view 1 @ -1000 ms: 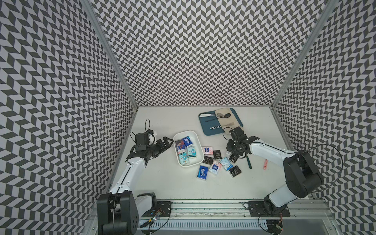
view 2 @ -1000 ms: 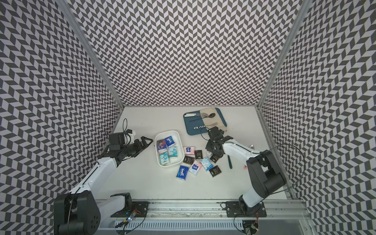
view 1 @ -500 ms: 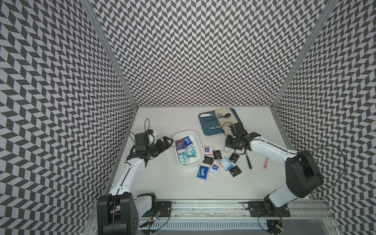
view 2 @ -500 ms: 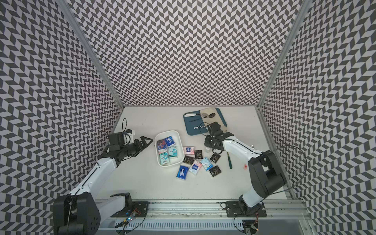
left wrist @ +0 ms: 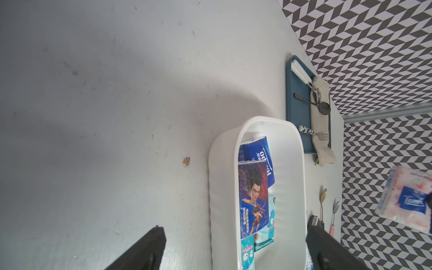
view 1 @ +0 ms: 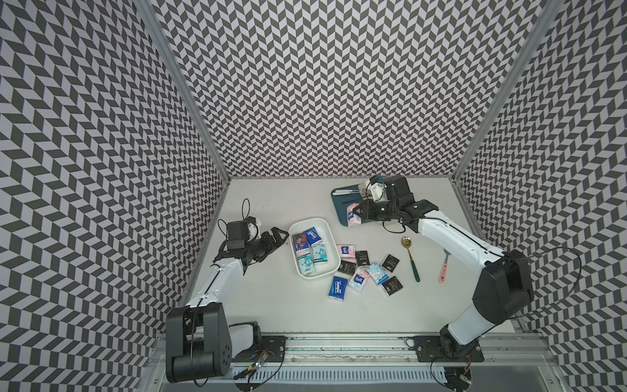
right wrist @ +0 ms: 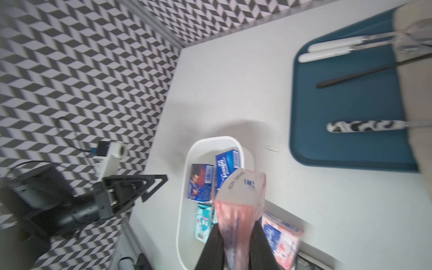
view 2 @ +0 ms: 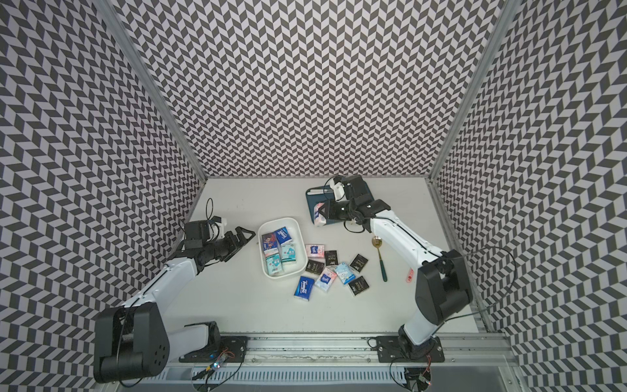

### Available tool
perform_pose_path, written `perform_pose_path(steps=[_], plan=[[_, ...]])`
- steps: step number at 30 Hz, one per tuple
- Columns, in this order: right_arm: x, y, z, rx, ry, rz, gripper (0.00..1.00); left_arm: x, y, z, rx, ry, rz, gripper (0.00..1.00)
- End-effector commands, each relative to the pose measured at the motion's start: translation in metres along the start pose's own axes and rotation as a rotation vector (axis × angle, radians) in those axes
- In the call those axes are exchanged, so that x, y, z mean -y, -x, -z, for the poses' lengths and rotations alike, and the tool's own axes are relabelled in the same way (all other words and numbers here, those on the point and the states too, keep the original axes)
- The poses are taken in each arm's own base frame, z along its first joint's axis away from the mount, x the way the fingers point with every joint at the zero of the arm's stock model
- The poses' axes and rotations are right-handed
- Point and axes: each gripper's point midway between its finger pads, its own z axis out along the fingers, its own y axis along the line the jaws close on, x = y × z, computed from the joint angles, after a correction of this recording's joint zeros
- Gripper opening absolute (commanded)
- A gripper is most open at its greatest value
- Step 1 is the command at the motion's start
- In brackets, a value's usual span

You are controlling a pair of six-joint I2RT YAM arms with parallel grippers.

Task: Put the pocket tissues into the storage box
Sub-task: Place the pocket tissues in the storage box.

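Beside the storage box (view 1: 308, 221), which holds several packets (view 1: 311, 237), the left gripper (view 1: 275, 237) stands wide open and empty. Above the blue tray (view 1: 340, 212), near the box, the right gripper (view 1: 357, 213) clamps a raised pink-white packet (view 1: 351, 215). Loose pocket tissues (view 1: 359, 278) read "Tempo" and "Face".

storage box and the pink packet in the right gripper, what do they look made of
Storage box: looks like moulded white plastic, smooth with a soft sheen, in one piece with rounded corners and a plain rim.
Pink-white packet: thin, soft printed plastic film, probably over paper tissues; it narrows and creases where it is pinched.
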Motion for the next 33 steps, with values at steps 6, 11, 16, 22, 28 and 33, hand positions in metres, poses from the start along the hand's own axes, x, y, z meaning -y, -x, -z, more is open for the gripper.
perform_pose_path(steps=[6,11,16,22,28,33], plan=[[-0.071,-0.009,-0.053,-0.083,0.319,0.085,0.02,-0.004,0.011,0.013,0.042,-0.005,-0.005,1.0],[-0.07,-0.027,-0.089,-0.15,0.331,0.09,0.02,-0.008,0.008,0.017,0.047,-0.017,0.014,1.0],[-0.055,-0.047,-0.122,-0.211,0.279,0.081,0.03,-0.007,0.009,0.02,0.05,-0.026,0.013,1.0],[-0.044,-0.065,-0.144,-0.245,0.234,0.076,0.04,-0.008,0.008,0.02,0.051,-0.028,0.017,1.0],[-0.04,-0.071,-0.158,-0.26,0.256,0.04,0.04,-0.007,0.007,0.021,0.049,-0.03,0.017,1.0],[-0.04,-0.077,-0.17,-0.285,0.267,0.024,0.04,-0.008,0.007,0.021,0.048,-0.028,0.019,1.0]])
